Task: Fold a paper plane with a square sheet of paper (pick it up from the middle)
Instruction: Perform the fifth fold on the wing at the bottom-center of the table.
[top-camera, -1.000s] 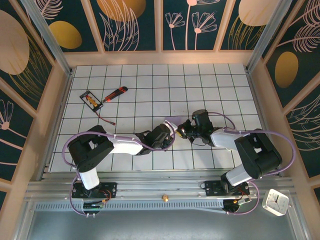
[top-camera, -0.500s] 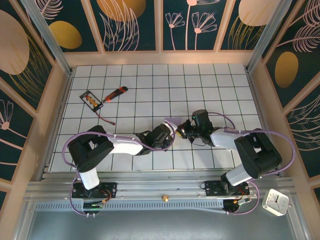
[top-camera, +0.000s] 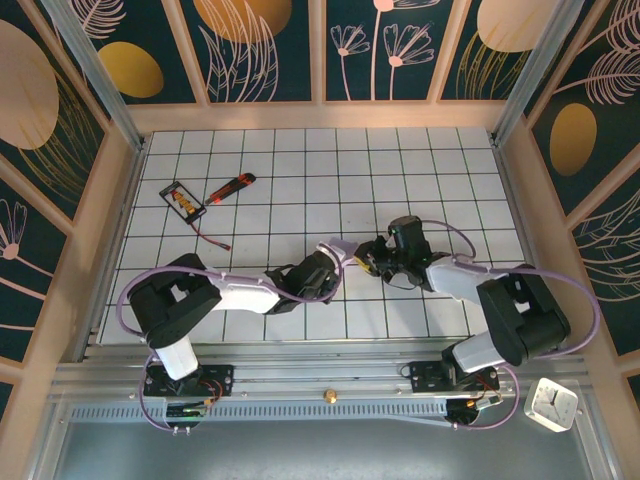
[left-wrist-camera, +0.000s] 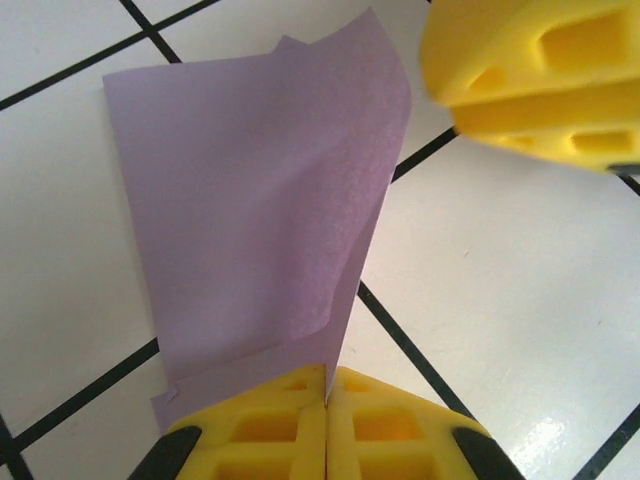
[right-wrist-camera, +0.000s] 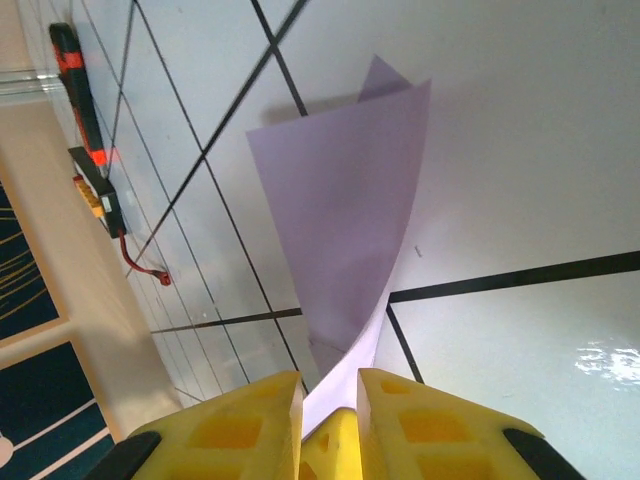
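Observation:
The pale lavender sheet of paper (top-camera: 337, 247) is folded over on itself and stands lifted off the white grid table between the two arms at mid-table. My left gripper (left-wrist-camera: 327, 385) is shut on the near edge of the paper (left-wrist-camera: 250, 200), its yellow pads pressed together with the fold between them. My right gripper (right-wrist-camera: 330, 392) faces it from the right with its jaws slightly apart; the curled edge of the paper (right-wrist-camera: 345, 220) runs through that gap without being pinched. In the top view the left gripper (top-camera: 343, 260) and right gripper (top-camera: 367, 257) almost touch.
A red-orange utility knife (top-camera: 230, 187) and a small black-framed card (top-camera: 183, 200) with a red wire lie at the table's far left. Wooden walls (top-camera: 118, 200) ring the grid table. A white clock (top-camera: 551, 403) sits off the table at the near right.
My left gripper has closed onto the paper's edge. My right gripper's jaws have parted and let go of the paper. Both arms have shifted only slightly.

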